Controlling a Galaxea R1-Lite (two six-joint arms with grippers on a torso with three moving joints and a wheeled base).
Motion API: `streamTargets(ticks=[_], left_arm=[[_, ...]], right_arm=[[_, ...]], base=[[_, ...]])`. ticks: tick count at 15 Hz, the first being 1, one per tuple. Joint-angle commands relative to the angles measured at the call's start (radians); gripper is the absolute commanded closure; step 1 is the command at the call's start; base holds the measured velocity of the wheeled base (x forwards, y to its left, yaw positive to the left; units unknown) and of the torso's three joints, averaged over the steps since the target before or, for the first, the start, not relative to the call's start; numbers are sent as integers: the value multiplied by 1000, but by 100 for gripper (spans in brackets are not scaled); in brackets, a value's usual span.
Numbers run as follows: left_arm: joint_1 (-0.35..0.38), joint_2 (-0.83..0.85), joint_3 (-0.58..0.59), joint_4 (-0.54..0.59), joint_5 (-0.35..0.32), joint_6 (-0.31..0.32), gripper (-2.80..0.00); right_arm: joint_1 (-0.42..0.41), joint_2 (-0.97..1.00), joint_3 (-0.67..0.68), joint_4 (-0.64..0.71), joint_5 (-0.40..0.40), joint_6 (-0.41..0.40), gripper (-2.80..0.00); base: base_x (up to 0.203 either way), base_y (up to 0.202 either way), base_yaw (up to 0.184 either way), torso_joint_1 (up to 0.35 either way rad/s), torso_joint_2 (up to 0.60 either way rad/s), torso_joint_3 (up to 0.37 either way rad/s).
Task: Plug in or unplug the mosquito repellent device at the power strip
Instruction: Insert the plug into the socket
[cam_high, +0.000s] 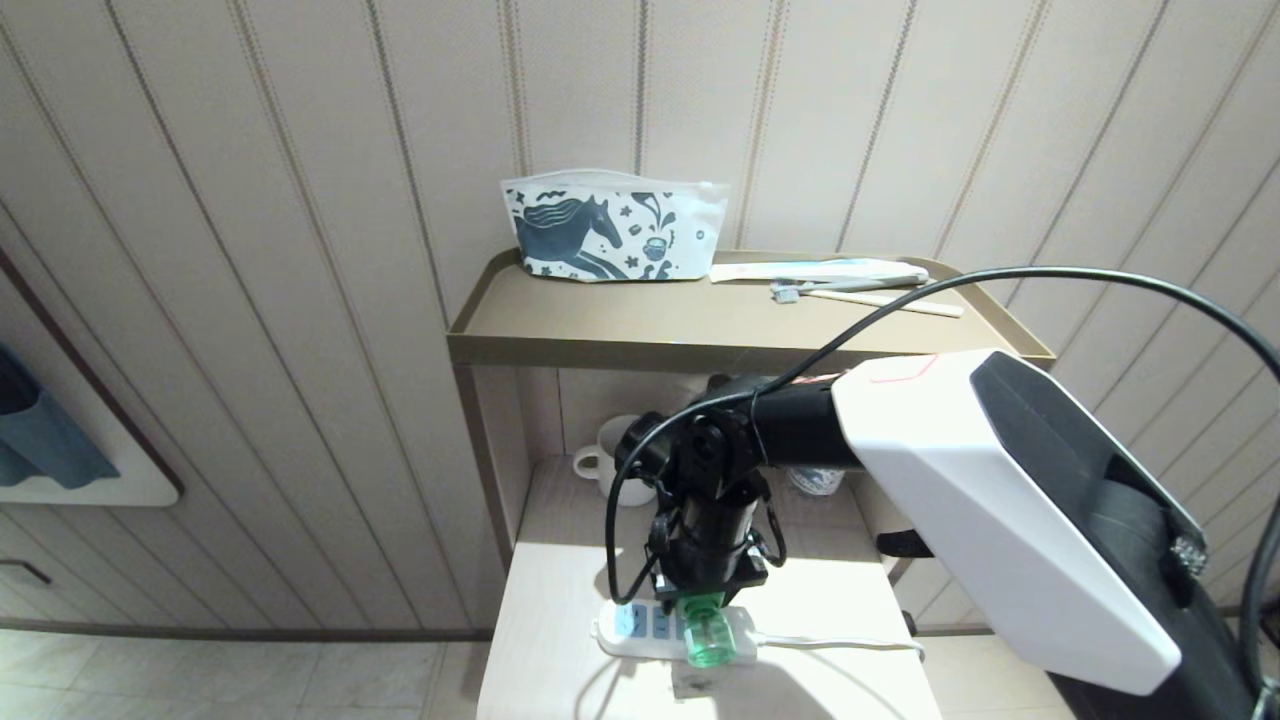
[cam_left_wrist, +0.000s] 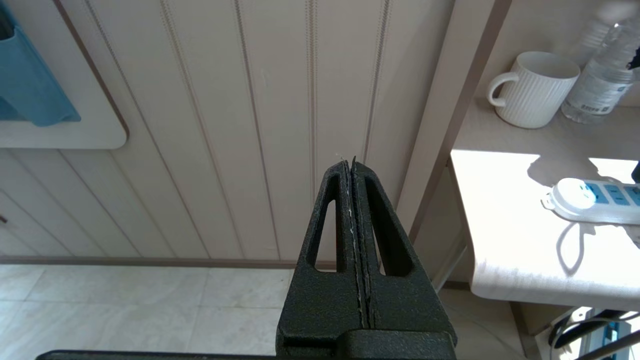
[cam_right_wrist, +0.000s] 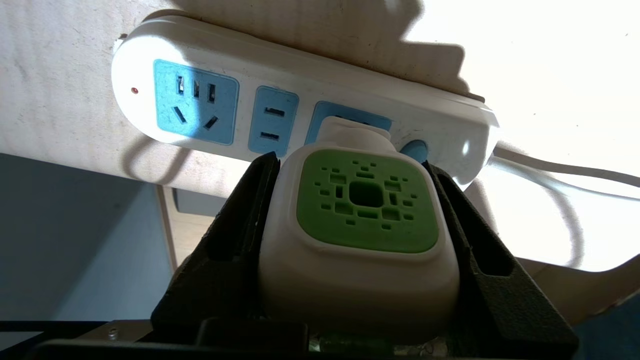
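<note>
The power strip (cam_high: 628, 628) lies flat near the front of the lower shelf, its thin white cord (cam_high: 840, 643) running right. The mosquito repellent device (cam_right_wrist: 367, 200), white with a green vented top, has its plug end against the strip's (cam_right_wrist: 310, 75) third blue socket face. The pins are hidden. My right gripper (cam_right_wrist: 350, 162) is shut on the device's white body, one finger on each side. From the head, the green bottle (cam_high: 712, 634) shows below my right gripper (cam_high: 702, 598). My left gripper (cam_left_wrist: 350, 162) is shut and empty, parked left of the shelf, off the strip (cam_left_wrist: 575, 196).
A white ribbed mug (cam_left_wrist: 532, 90) and a clear water bottle (cam_left_wrist: 600, 80) stand at the back of the lower shelf. The upper shelf (cam_high: 700, 335) carries a horse-print pouch (cam_high: 615, 225) and toothbrush items (cam_high: 850, 285). Panelled wall is on the left, tiled floor below.
</note>
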Motion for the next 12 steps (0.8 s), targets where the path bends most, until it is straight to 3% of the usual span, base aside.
streamTargets(ticks=[1,12], left_arm=[[0,1,0,0,0,0,0],[0,1,0,0,0,0,0]], right_arm=[[-2,20,2,6,-7,6,0],[-15,36,21,-23,-8,13,0]], base=[[0,0,0,0,0,0],[0,0,0,0,0,0]])
